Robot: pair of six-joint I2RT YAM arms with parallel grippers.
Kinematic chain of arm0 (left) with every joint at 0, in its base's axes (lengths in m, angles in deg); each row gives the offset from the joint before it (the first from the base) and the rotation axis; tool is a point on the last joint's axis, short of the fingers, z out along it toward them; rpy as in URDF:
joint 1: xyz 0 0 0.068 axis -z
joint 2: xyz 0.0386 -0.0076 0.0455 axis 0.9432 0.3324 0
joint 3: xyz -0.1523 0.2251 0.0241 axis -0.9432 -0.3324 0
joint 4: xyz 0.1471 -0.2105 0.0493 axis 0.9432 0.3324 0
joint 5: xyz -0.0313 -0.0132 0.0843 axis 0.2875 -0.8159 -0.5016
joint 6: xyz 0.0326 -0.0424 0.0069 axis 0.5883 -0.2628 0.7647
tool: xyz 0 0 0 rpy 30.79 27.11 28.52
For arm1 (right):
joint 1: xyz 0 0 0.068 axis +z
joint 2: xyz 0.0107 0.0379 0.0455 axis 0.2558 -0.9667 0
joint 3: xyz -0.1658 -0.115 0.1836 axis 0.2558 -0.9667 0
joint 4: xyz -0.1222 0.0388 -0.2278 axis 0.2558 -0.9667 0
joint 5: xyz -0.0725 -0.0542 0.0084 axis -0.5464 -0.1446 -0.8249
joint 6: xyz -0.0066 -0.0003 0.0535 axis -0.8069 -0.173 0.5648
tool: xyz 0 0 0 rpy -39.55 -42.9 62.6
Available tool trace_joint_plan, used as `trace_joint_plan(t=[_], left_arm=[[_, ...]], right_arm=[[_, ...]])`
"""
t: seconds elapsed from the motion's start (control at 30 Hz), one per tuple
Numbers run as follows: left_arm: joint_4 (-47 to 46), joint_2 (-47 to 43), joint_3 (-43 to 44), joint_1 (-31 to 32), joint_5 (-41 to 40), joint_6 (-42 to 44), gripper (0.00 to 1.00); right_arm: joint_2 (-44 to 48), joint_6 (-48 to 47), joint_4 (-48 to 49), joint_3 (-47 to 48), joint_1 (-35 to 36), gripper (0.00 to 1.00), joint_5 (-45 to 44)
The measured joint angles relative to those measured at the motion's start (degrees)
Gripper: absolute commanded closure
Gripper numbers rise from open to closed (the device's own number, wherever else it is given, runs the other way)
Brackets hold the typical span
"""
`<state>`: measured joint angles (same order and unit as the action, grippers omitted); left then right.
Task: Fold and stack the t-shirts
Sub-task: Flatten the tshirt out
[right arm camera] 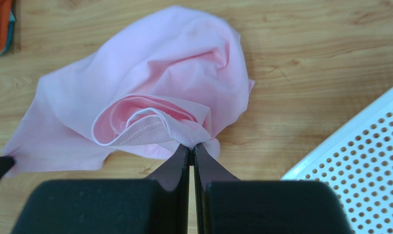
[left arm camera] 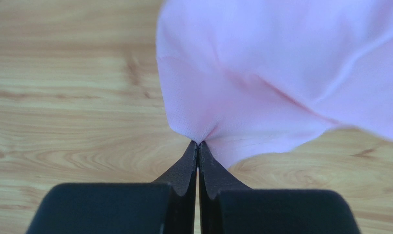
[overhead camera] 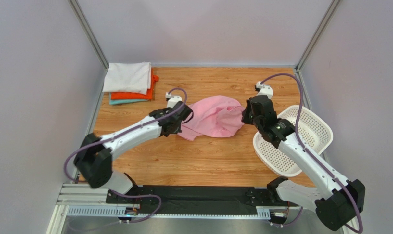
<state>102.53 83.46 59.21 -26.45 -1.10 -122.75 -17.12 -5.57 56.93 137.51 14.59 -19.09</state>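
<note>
The pink t-shirt (overhead camera: 214, 117) lies crumpled at the centre of the top view, not yet spread flat. The left gripper (left arm camera: 198, 144) is pinched tight on its edge, and the right gripper (right arm camera: 191, 146) on a stitched hem. The next move likely calls for both to lift and pull apart. 3 folded shirts (overhead camera: 130, 84) sit stacked at upper left. Which corner or opening each gripper holds is hard to make out.
</note>
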Motion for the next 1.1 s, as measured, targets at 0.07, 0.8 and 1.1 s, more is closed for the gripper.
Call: trace_joint_plan(t=[0.07, 0.8, 1.1], left_arm=[[0.5, -8.5, 0.1, 0.0, -3.8, 0.3, 1.0], [-3.8, -50.0, 31.0, 0.0, -3.6, 18.8, 1.0], [-7.4, -38.4, 42.9, 0.0, -8.8, 25.8, 1.0]], right_arm=[[0.9, -0.9, -1.5, 2.8, -0.1, 1.0, -1.8], [14.1, -12.0, -5.5, 44.5, -0.2, 1.0, 5.3], [9.7, -14.7, -3.7, 48.8, -0.2, 1.0, 7.8]])
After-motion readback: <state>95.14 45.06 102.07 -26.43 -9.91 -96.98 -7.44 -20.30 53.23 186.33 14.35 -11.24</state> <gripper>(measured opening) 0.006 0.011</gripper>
